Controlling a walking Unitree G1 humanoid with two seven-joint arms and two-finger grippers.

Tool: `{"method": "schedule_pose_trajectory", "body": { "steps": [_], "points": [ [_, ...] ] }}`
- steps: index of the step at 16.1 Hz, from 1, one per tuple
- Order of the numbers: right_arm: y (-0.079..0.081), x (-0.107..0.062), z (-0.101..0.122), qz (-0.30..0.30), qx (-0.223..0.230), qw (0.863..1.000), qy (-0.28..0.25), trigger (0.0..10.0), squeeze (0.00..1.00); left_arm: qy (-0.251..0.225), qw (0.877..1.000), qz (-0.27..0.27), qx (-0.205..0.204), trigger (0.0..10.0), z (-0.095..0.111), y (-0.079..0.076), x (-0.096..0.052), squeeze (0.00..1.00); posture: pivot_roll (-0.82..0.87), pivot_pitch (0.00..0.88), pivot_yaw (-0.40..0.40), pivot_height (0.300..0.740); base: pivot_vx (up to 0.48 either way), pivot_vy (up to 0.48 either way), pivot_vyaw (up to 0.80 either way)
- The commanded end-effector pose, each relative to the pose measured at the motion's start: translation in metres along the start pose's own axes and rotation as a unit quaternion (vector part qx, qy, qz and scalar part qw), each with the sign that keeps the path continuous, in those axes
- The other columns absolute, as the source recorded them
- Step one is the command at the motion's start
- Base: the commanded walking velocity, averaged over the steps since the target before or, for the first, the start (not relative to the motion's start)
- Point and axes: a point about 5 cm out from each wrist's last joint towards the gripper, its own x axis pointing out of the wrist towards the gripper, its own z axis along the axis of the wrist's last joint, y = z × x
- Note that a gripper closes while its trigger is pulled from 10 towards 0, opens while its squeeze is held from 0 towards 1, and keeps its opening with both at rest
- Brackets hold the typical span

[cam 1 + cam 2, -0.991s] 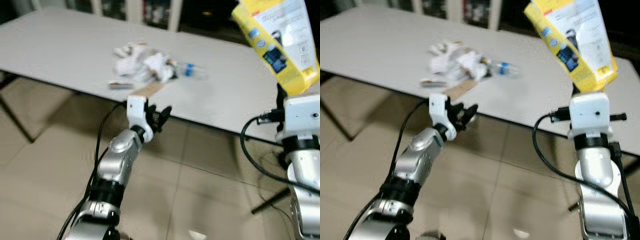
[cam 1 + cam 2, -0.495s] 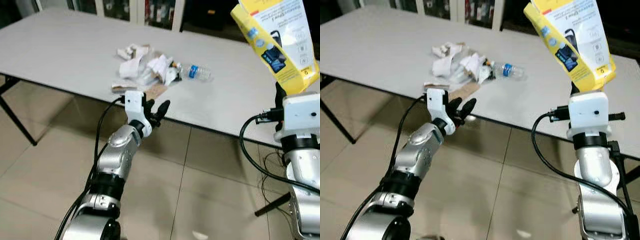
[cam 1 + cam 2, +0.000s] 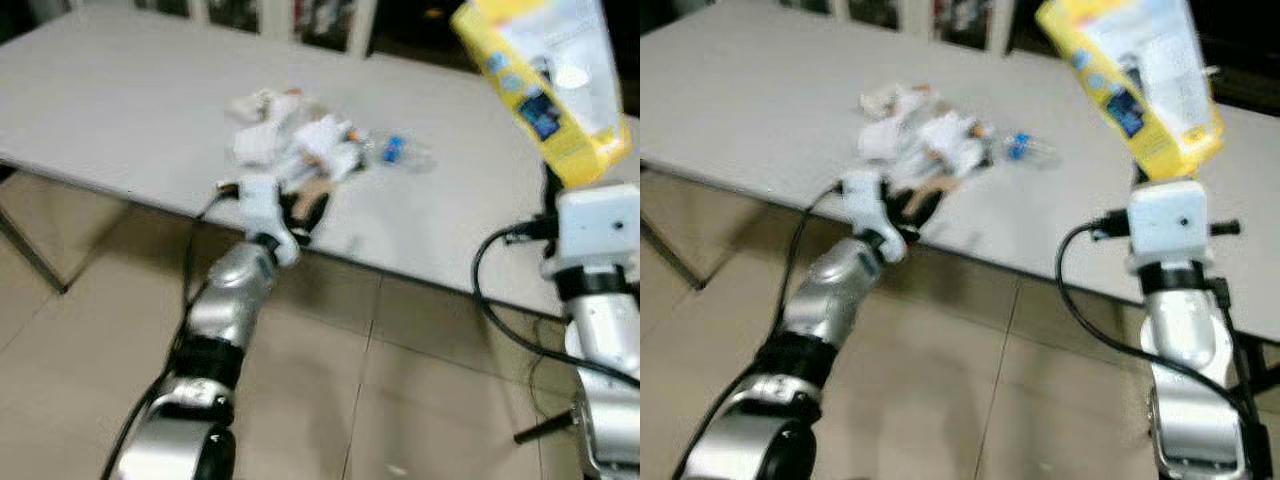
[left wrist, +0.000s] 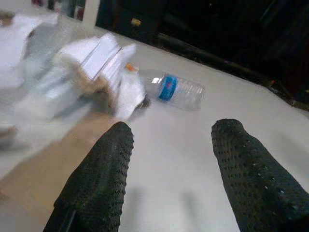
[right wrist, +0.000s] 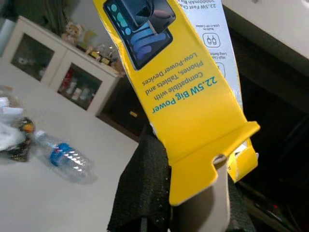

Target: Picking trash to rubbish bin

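Observation:
A heap of crumpled white paper trash [image 3: 290, 142] lies on the grey table [image 3: 110, 90], with a clear plastic bottle [image 3: 402, 153] with a blue label beside it on the right. A brown cardboard scrap [image 3: 318, 188] lies at the heap's near side. My left gripper [image 3: 302, 210] reaches over the table's front edge just before the heap; in the left wrist view its fingers [image 4: 99, 179] stand open and hold nothing, with the bottle [image 4: 174, 89] ahead. My right gripper [image 5: 193, 195] is raised at the right, shut on a yellow and white package [image 3: 545, 85].
The table's dark leg [image 3: 30, 250] stands at the left over the beige tiled floor [image 3: 400, 400]. Cabinets [image 3: 300, 15] line the wall behind the table. A black cable [image 3: 500, 300] loops off the right arm. The picture is slightly blurred.
My left gripper has moved forward to over the tabletop, close to the trash heap. The right arm still holds the yellow package up.

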Motion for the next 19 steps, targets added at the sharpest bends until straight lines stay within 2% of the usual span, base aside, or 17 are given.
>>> {"method": "schedule_pose_trajectory", "body": {
  "steps": [1, 8, 12, 15, 19],
  "points": [
    [-0.008, -0.001, -0.002, -0.012, -0.015, 1.000, 0.005, 10.0, 0.00, 0.000, 1.000, -0.022, 0.000, 10.0, 0.000, -0.016, 0.008, 0.00, 0.16, 0.055, -0.098, 0.740, 0.394, 0.000, 0.00],
    [-0.009, 0.001, -0.004, -0.009, -0.020, 1.000, 0.006, 10.0, 0.00, 0.001, 1.000, -0.019, -0.004, 10.0, -0.003, -0.017, 0.008, 0.00, 0.16, 0.055, -0.098, 0.740, 0.392, 0.000, 0.00],
    [-0.010, -0.001, -0.005, -0.008, -0.021, 1.000, 0.008, 10.0, 0.00, 0.004, 1.000, -0.001, 0.006, 10.0, -0.003, -0.012, 0.008, 0.00, 0.16, 0.054, -0.101, 0.740, 0.334, 0.000, 0.00],
    [-0.009, -0.002, -0.005, -0.007, -0.021, 1.000, 0.009, 10.0, 0.00, -0.002, 0.999, 0.037, 0.017, 10.0, -0.001, -0.003, 0.008, 0.00, 0.15, 0.054, -0.100, 0.740, 0.000, 0.000, 0.00],
    [-0.010, -0.005, -0.006, -0.008, -0.020, 1.000, 0.015, 10.0, 0.00, 0.002, 0.993, 0.114, 0.042, 10.0, 0.002, 0.018, 0.007, 0.00, 0.15, 0.062, -0.101, 0.740, 0.000, 0.000, 0.00]
  ]
}}
